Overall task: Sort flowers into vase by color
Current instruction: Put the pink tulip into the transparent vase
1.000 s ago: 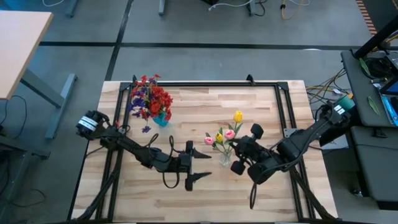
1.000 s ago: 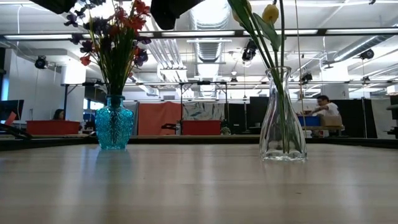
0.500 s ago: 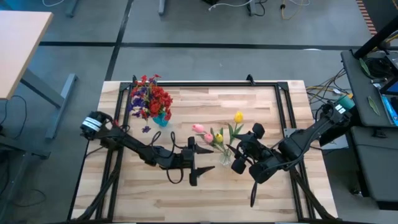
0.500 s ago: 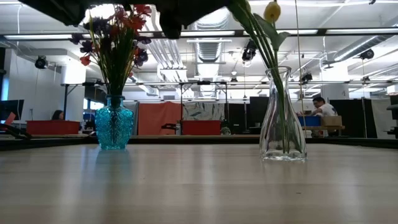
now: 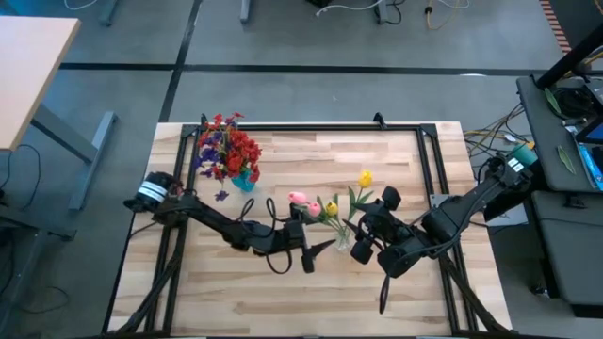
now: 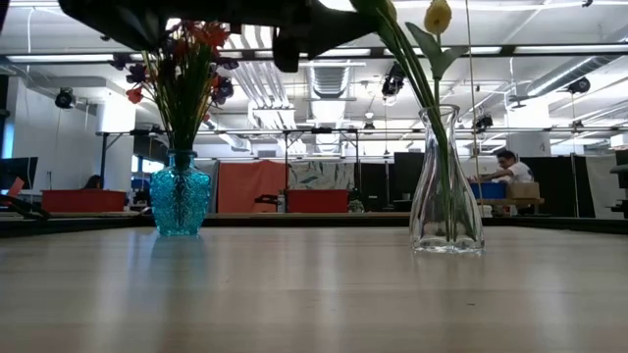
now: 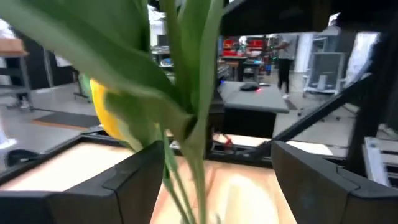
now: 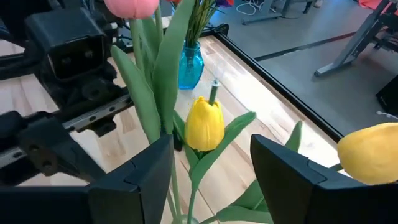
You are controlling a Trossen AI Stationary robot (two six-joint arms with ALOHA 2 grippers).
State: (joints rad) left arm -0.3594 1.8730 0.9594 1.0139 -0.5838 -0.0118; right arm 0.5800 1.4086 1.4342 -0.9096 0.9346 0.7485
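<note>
Wooden table (image 5: 283,297) fills the frame's centre. My right gripper (image 5: 358,239) stands open at centre-right, empty, beside the clear vase (image 5: 341,240) holding yellow and pink flowers (image 5: 330,207). My left gripper (image 5: 316,252) is open, stems between fingers.

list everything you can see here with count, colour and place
blue vase: one, turquoise glass, far left part of the table
red and purple flowers: one bunch, standing in the blue vase
clear vase: one, colourless glass, right of the table's middle
yellow tulips: two, in the clear vase
pink tulips: two, in the clear vase, leaning towards the left arm
table: one, pale wood with a black frame
people: at least two, far off in the room behind
left hand: open, right beside the clear vase's stems
right hand: open, at the clear vase
</note>
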